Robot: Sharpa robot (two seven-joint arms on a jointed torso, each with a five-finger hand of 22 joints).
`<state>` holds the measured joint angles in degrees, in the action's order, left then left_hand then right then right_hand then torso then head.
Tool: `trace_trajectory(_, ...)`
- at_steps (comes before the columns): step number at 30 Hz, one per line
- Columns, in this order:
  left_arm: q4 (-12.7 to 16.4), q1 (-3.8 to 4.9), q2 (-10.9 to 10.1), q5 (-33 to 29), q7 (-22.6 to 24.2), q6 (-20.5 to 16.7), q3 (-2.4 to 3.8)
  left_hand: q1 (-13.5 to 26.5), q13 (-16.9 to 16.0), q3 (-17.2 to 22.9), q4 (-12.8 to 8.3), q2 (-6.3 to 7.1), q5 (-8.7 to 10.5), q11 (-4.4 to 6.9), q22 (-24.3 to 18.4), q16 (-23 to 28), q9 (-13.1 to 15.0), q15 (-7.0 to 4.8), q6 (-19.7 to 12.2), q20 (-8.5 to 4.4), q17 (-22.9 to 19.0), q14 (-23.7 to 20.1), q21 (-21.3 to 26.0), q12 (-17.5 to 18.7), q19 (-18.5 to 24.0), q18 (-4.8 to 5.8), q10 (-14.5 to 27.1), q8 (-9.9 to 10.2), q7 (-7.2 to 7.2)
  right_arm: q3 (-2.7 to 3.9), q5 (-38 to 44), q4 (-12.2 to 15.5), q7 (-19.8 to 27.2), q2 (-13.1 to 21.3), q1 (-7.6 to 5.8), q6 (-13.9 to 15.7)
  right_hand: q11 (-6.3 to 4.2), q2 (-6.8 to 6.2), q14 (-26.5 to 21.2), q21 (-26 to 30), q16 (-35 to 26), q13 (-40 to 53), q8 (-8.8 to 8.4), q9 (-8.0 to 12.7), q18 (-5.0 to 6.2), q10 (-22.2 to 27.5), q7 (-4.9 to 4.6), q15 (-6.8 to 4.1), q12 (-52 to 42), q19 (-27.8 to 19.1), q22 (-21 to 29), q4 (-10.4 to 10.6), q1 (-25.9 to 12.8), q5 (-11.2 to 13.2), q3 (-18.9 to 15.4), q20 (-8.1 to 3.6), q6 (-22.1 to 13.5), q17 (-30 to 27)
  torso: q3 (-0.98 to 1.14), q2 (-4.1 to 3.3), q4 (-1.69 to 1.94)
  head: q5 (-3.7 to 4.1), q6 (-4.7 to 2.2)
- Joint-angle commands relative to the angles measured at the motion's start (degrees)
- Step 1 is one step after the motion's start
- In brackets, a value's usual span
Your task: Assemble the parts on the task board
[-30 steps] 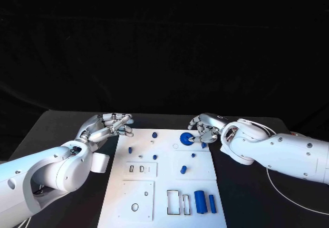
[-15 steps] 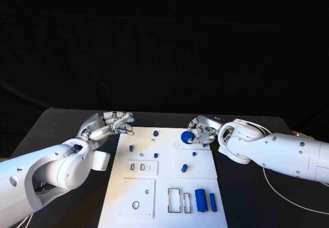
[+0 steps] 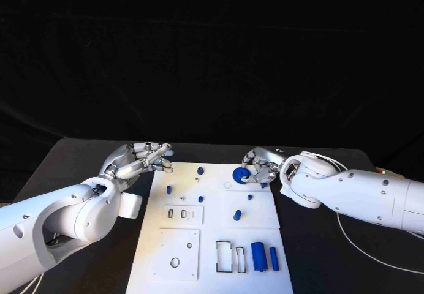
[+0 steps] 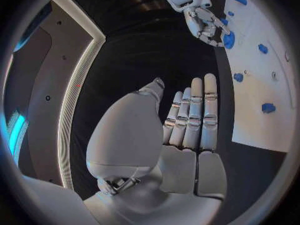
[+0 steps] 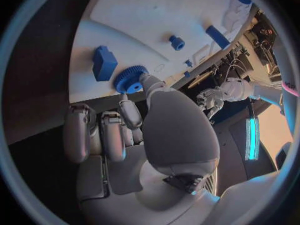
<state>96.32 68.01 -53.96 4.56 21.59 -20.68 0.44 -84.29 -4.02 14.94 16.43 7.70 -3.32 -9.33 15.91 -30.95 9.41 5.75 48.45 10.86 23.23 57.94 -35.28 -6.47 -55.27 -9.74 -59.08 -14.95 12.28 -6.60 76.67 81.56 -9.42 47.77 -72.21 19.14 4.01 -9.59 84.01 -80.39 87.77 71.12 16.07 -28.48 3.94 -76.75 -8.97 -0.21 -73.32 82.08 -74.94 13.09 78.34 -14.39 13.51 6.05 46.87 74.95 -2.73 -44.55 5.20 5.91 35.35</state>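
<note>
Fingers of the right hand (image 3: 261, 166) pinch the blue gear (image 3: 240, 176), still on the white board; seating remains. Left hand (image 3: 141, 160) fingers straightened, holding nothing.

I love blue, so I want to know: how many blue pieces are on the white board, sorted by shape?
blue gear: 1
blue block next to the gear: 1
small blue pieces: 5
long blue cylinders: 2
Total: 9
</note>
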Motion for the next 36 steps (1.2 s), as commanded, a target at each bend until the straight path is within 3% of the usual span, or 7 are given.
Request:
trace_trajectory(1,0.04,0.05,0.16,-0.21,0.25,1.10,0.05,0.53,-0.10,-0.20,0.01,0.13,0.17,-0.16,0.06,-0.33,0.02,0.09,-0.24,0.09,0.06,-0.47,-0.32,0.38,0.31,-0.54,0.28,0.14,0.69,-0.17,-0.14,-0.05,-0.04,-0.18,0.29,-0.51,-0.27,0.41,4.36,-0.37,0.32,2.26,1.13,-0.46,-0.85,-1.51,0.41,-0.09,-2.13,0.35,-2.15,0.05,0.97,0.51,0.98,-0.19,2.04,6.82,0.02,0.01,0.02,0.03,0.03)
trace_trajectory(11,-0.07,0.05,0.19,-0.21,0.16,1.39,0.05,0.53,-0.10,-0.20,0.01,0.13,0.17,-0.16,0.06,-0.33,0.02,0.09,-0.24,0.09,0.06,-0.47,-0.32,0.38,0.31,-0.54,0.28,0.14,0.69,-0.17,2.90,0.79,-1.02,-0.18,0.51,3.99,-1.39,0.64,4.51,-1.16,0.51,6.47,1.87,-0.93,-1.12,-4.34,1.67,-1.05,-5.97,1.04,-3.49,-0.52,2.19,-0.18,4.36,-1.03,5.75,7.53,0.00,0.03,0.00,0.11,0.05)
trace_trajectory(18,-0.08,0.05,0.17,-0.21,0.05,1.54,0.05,0.52,-0.12,-0.25,0.00,0.09,0.17,-0.15,0.14,-0.50,0.04,0.09,-0.20,0.11,0.21,-0.60,-0.48,0.38,0.44,-0.56,0.24,0.10,0.68,-0.17,7.49,1.83,-2.20,-0.06,0.77,6.73,-1.49,0.60,4.55,-1.36,0.55,6.75,1.76,-0.96,-1.19,-4.51,1.76,-1.16,-6.20,1.21,-3.79,-0.71,2.36,-0.06,5.10,-1.15,5.96,7.73,-0.01,0.01,0.06,0.11,0.00)
trace_trajectory(27,-0.10,0.04,0.15,-0.21,-0.07,1.67,0.05,0.52,-0.12,-0.25,0.00,0.09,0.17,-0.15,0.14,-0.50,0.04,0.09,-0.20,0.11,0.21,-0.60,-0.48,0.38,0.44,-0.56,0.24,0.10,0.68,-0.17,9.18,2.69,-2.46,-0.01,0.90,7.71,-1.53,0.51,4.58,-1.50,0.59,7.09,1.55,-0.94,-1.24,-4.74,1.80,-1.21,-6.48,1.33,-4.04,-0.76,2.29,-0.41,5.95,-1.24,6.15,7.88,-0.01,0.00,0.01,0.03,0.02)
trace_trajectory(36,-0.18,0.04,0.25,-0.21,-0.29,1.91,0.05,0.56,-0.12,-0.30,0.01,0.12,0.18,-0.18,0.18,-0.58,0.03,0.10,-0.25,0.12,0.27,-0.67,-0.56,0.42,0.51,-0.56,0.29,0.12,0.73,-0.15,13.12,7.04,-3.34,-0.22,0.69,10.77,-1.61,0.28,4.67,-1.94,0.70,7.90,1.28,-0.99,-1.39,-5.34,1.88,-1.29,-7.16,1.71,-4.70,-0.78,1.88,-1.29,7.28,-1.34,6.61,8.34,0.04,0.00,0.03,-0.21,-0.12)
